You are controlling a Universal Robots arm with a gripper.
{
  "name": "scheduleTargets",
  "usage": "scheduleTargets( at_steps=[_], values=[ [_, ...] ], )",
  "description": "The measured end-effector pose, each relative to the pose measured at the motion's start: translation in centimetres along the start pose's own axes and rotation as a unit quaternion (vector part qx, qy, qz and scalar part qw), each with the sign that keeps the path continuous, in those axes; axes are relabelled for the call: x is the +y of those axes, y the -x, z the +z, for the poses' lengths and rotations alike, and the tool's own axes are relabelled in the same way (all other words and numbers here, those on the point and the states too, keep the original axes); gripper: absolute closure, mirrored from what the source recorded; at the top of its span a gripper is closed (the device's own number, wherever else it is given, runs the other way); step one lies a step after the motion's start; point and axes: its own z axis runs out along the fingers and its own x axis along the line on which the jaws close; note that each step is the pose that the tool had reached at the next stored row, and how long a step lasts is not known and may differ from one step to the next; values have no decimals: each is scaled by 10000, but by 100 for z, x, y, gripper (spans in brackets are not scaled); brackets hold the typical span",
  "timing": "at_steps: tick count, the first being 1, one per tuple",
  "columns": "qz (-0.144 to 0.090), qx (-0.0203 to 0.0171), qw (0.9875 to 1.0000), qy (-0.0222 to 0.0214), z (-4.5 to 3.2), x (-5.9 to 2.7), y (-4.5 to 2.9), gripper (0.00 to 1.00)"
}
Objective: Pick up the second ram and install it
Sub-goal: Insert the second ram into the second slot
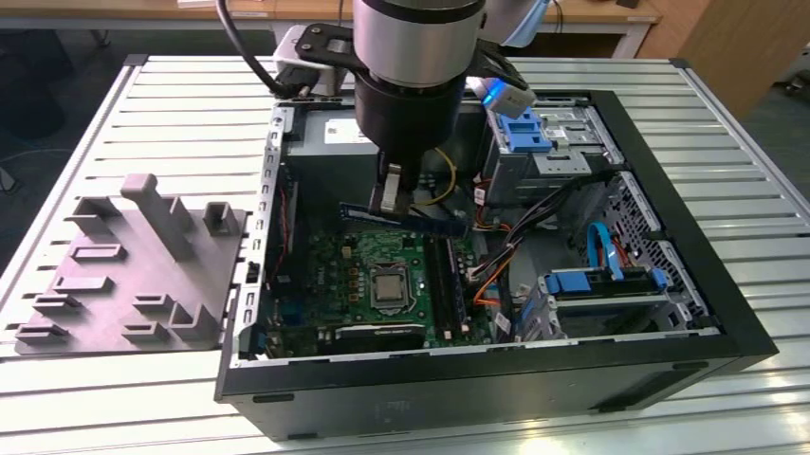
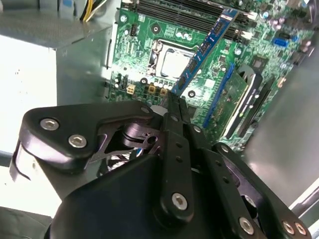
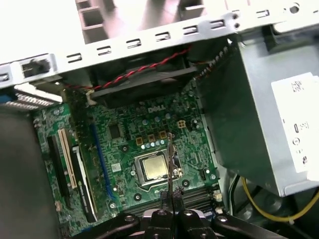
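Observation:
The second ram [image 1: 405, 222] is a thin blue-edged stick with small black chips, held level above the green motherboard [image 1: 332, 270] inside the open computer case. My gripper [image 1: 387, 199] is shut on it near its middle and reaches down from above. In the second wrist view the second ram [image 2: 204, 50] runs slanting away from the gripper [image 2: 174, 102], over the board. The first wrist view shows the second ram [image 3: 170, 162] edge-on, rising from the gripper [image 3: 170, 199]. The long black memory sockets [image 1: 438, 275] lie on the board just below the stick.
The processor socket [image 1: 386, 284] sits mid-board beside the memory sockets. The case walls [image 1: 268, 227], a metal power supply box [image 3: 271, 124], drive bays [image 1: 557, 133] and loose cables [image 1: 506, 251] crowd the space. A grey moulded tray [image 1: 139, 275] with upright posts stands on the slatted table at the exterior view's left.

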Motion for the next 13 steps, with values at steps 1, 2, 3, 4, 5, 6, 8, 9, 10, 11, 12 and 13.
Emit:
scheduleTargets(
  at_steps=[1, 2, 3, 4, 5, 6, 8, 9, 10, 11, 12, 13],
  values=[
    [89, -4, 10000, -5, 1, 0, 0, 88],
    [179, -8, 9998, -10, 1, 0, 0, 88],
    [269, -12, 9996, -15, 2, 0, 0, 88],
    [358, -17, 9994, -20, 3, 0, 0, 88],
    [448, -21, 9990, -25, 3, 0, 0, 88],
    [543, -25, 9985, -31, 4, 0, 0, 88],
    [722, -34, 9974, -41, 6, 0, 0, 88],
    [811, -38, 9967, -46, 6, 0, 0, 88],
    [900, -42, 9959, -51, 7, 0, 0, 88],
    [990, -46, 9951, -56, 7, 0, 0, 88],
    [1087, -51, 9940, -62, 8, 0, 0, 88],
    [1176, -55, 9930, -67, 9, 0, 0, 88]
  ],
)
